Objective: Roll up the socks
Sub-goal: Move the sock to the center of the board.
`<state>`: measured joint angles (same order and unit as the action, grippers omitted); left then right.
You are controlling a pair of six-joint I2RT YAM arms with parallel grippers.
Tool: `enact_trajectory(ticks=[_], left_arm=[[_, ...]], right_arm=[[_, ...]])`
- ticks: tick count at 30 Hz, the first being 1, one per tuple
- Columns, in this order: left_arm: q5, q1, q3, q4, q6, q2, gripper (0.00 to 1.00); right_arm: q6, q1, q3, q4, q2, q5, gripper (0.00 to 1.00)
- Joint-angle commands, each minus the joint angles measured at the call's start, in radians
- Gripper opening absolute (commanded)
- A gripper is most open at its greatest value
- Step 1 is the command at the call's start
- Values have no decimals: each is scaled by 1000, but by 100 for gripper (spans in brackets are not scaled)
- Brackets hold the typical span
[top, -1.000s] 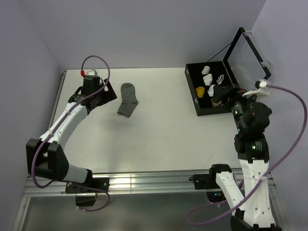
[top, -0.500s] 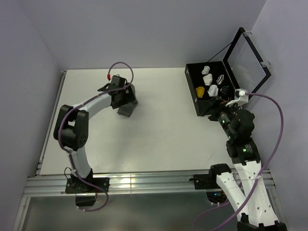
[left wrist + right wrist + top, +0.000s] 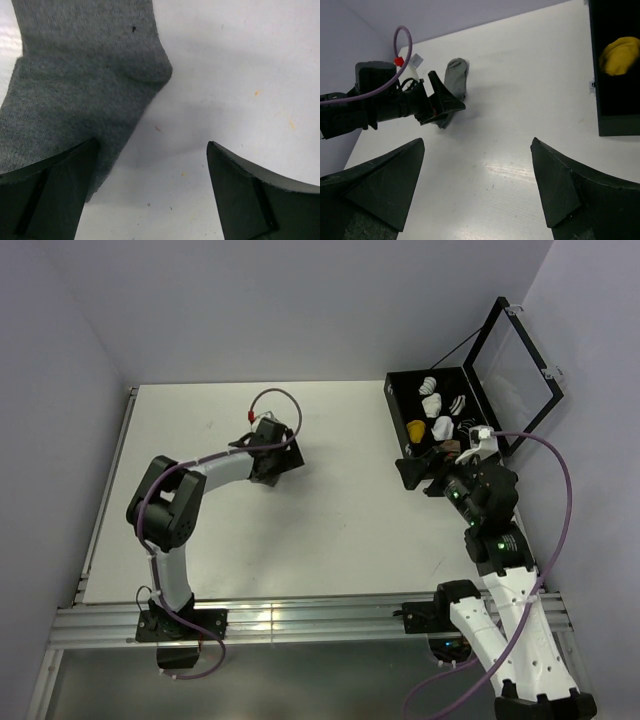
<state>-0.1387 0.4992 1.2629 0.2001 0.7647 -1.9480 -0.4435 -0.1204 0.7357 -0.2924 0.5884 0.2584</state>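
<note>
On the worktop (image 3: 340, 510), left of the middle: the grey sock (image 3: 75, 90) lies flat. The left end effector (image 3: 152, 145) is low over it with its fingers apart. One finger overlaps the sock's edge and the other stands over bare surface beside the heel.
In the black box (image 3: 594, 75) at the right rear: the mustard-yellow sock (image 3: 620, 55) sits in a compartment, seemingly bundled, well apart from the grey sock.
Just in front of the box: the right end effector (image 3: 477, 142) hovers above the worktop, fingers spread wide and holding nothing, facing the left arm.
Step in hand, as I judge it: getting hold of the grey sock so it can be rolled.
How to do it well: shift the left end effector further over the fabric so both fingers straddle cloth. Press down to the worktop before closing, since a thin flat sock slips out of a high pinch. Take it near one end rather than the middle, so it hangs straight.
Progress: early by my reckoning; nothing is rolled.
Around: white bundles (image 3: 430, 386), a striped bundle (image 3: 458, 402) and a tan bundle (image 3: 452, 448) share the box, whose clear lid (image 3: 515, 345) stands open.
In the way: these neighbours crowd the mustard-yellow sock, so a wide reach could catch the wrong one. The box's front wall likely rules out a low approach.
</note>
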Motion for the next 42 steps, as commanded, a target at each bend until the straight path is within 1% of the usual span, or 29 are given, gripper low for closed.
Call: enact_trajectory(ticks=[1, 5, 9, 12, 13, 15, 16, 17, 18, 20, 22, 24, 25, 26, 27, 28, 29, 30, 32, 33, 34, 35, 36, 38, 39, 42], left_arm=[[22, 62, -115, -42, 64, 35, 96], [31, 159, -241, -71, 96, 76, 96], [22, 266, -310, -71, 111, 112, 97], [-13, 320, -345, -39, 142, 187, 97], [-31, 328, -353, -19, 154, 257, 97], [-93, 340, -365, 10, 165, 335, 97], [-117, 340, -359, 28, 176, 413, 97], [-152, 338, -352, 80, 180, 446, 97], [-217, 337, -341, 105, 182, 478, 97], [-280, 334, -309, 187, 194, 549, 99], [-324, 308, -301, 222, 202, 601, 99], [-329, 276, -321, 229, 209, 636, 100], [-328, 234, -356, 226, 217, 671, 99], [-303, 208, -375, 222, 223, 687, 99], [-283, 178, -394, 211, 226, 701, 99], [-263, 114, -434, 206, 229, 733, 99], [-236, 84, -453, 203, 232, 748, 99], [-228, 37, -489, 197, 235, 782, 99], [-210, -10, -535, 188, 242, 839, 99], [-205, -10, -536, 188, 246, 839, 99], [-200, -28, -562, 185, 248, 874, 99], [-196, -37, -572, 185, 254, 891, 99], [-191, -47, -585, 188, 258, 906, 99], [-191, -68, -617, 190, 257, 948, 99], [-191, -76, -635, 190, 254, 968, 99], [-191, -100, -663, 205, 249, 989, 99]], right_arm=[[38, -7, -7, 48, 33, 80, 95], [46, -9, -19, 79, 48, 108, 95], [78, -19, -19, 87, 76, 101, 95], [113, -62, -27, 96, 99, 62, 94], [121, -103, -25, 101, 108, 48, 94], [152, -155, -25, 104, 129, -3, 94], [160, -185, -24, 107, 149, -24, 94], [176, -241, -24, 110, 163, -39, 93], [187, -269, -25, 116, 174, -60, 92], [215, -345, -22, 122, 212, -79, 91], [233, -389, -19, 133, 256, -97, 88], [249, -458, -12, 141, 293, -123, 84], [255, -482, -6, 145, 313, -154, 83], [268, -511, 10, 147, 365, -175, 82], [276, -572, 20, 141, 393, -200, 80], [285, -606, 34, 138, 424, -227, 80], [301, -639, 65, 131, 498, -289, 79], [307, -709, 82, 124, 534, -329, 79], [322, -795, 132, 119, 653, -395, 77], [327, -817, 151, 111, 700, -412, 75], [336, -835, 193, 108, 738, -426, 74], [341, -855, 217, 99, 775, -441, 69], [348, -872, 238, 93, 851, -455, 67], [376, -921, 293, 87, 921, -469, 60], [384, -933, 312, 76, 976, -485, 59], [410, -972, 373, 68, 1048, -484, 58]])
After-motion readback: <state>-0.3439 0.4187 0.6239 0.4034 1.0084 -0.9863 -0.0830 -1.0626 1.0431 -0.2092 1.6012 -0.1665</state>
